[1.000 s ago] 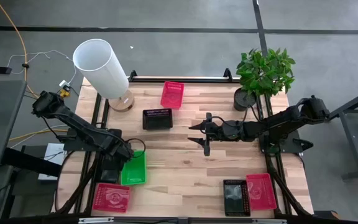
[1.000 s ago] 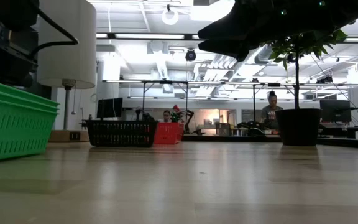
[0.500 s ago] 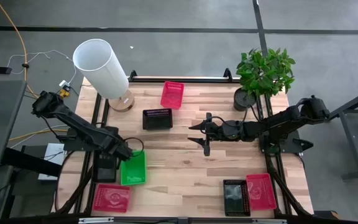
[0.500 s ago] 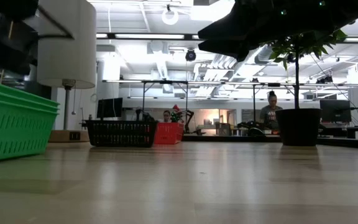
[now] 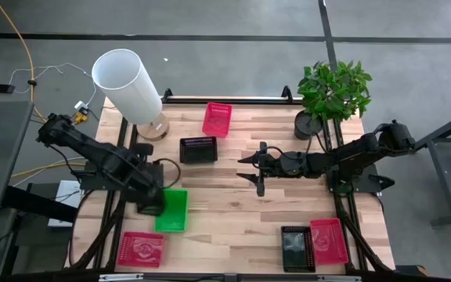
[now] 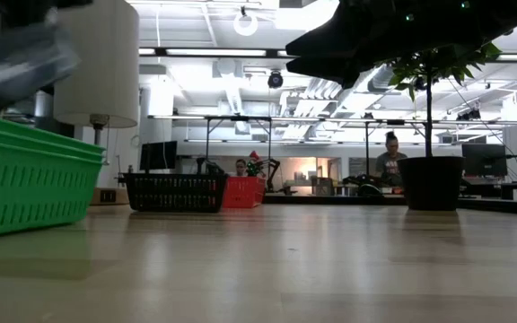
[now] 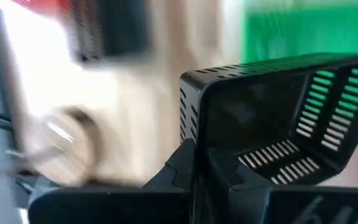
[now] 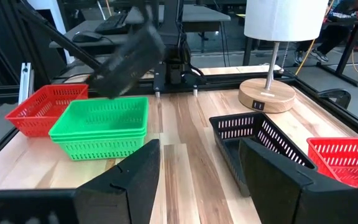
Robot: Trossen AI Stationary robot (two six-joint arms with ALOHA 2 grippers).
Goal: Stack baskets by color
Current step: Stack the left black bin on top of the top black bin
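Note:
My left gripper (image 5: 149, 200) hangs over the table's left side, shut on a black basket (image 8: 126, 59) that is in the air just above and left of the nested green baskets (image 5: 172, 210). Those rest flat on the wood. A second black basket (image 5: 198, 149) and a red one (image 5: 217, 119) sit farther back. Another red basket (image 5: 141, 248) lies near the front left. A black (image 5: 296, 247) and red (image 5: 328, 240) pair lies front right. My right gripper (image 5: 255, 168) hovers open mid-table, holding nothing. My left gripper pinches the black basket's side wall near a corner (image 7: 194, 146), with one finger inside the basket (image 7: 232, 180) and one outside (image 7: 173, 174). The fingers come steeply from above. The basket is lifted clear and hangs tilted.
A tall white lamp (image 5: 128, 86) stands at the far left corner and a potted plant (image 5: 331, 94) at the far right. Bare wood lies between the green baskets and the front-right pair.
My left gripper has shut on the black basket beside the green ones and risen quickly, tipping as it went. The basket is now lifted clear and tilted. The green baskets have slid slightly toward the table's right.

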